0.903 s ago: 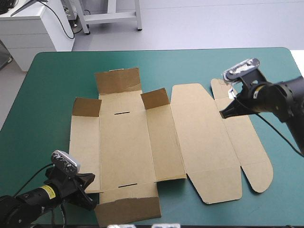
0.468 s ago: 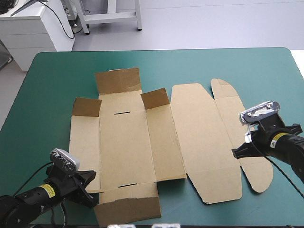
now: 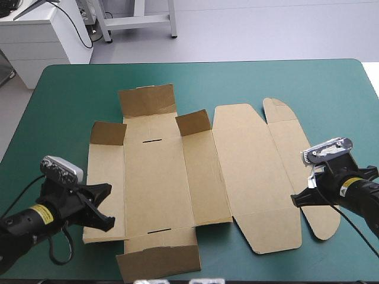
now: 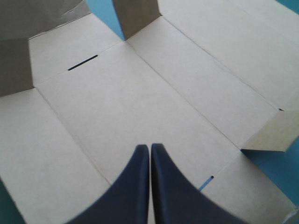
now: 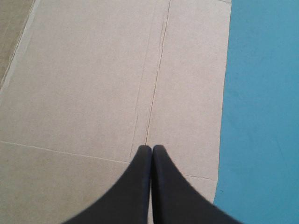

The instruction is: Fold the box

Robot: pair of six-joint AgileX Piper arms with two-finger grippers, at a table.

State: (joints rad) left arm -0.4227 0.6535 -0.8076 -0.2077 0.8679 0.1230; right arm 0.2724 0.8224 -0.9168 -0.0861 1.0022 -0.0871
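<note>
The brown box (image 3: 160, 177) lies as an unfolded sheet across the middle of the table. Its far flap (image 3: 148, 100) and two small corner flaps (image 3: 193, 122) stand partly raised, and the lid panel (image 3: 251, 171) lies flat to the right. My left gripper (image 3: 108, 208) is shut and empty at the sheet's left side panel, pointing in over the base (image 4: 140, 93); its black fingers (image 4: 150, 147) meet in one arch. My right gripper (image 3: 294, 201) is shut too, well above the lid's right-hand flap (image 5: 93, 70), with its tips (image 5: 152, 148) clear of the board near that flap's outer edge.
The box's near flap (image 3: 159, 260) reaches almost to the table's near edge. Two thin slots (image 3: 153, 141) are cut in the base. Teal-green cover (image 5: 261, 93) shows just beyond the lid flap, and a broad band of it (image 3: 237, 80) runs along the far side.
My left gripper has moved from the near left corner flap farther up along the left side panel. My right gripper came down the lid's right flap toward the near side earlier and has barely shifted since.
</note>
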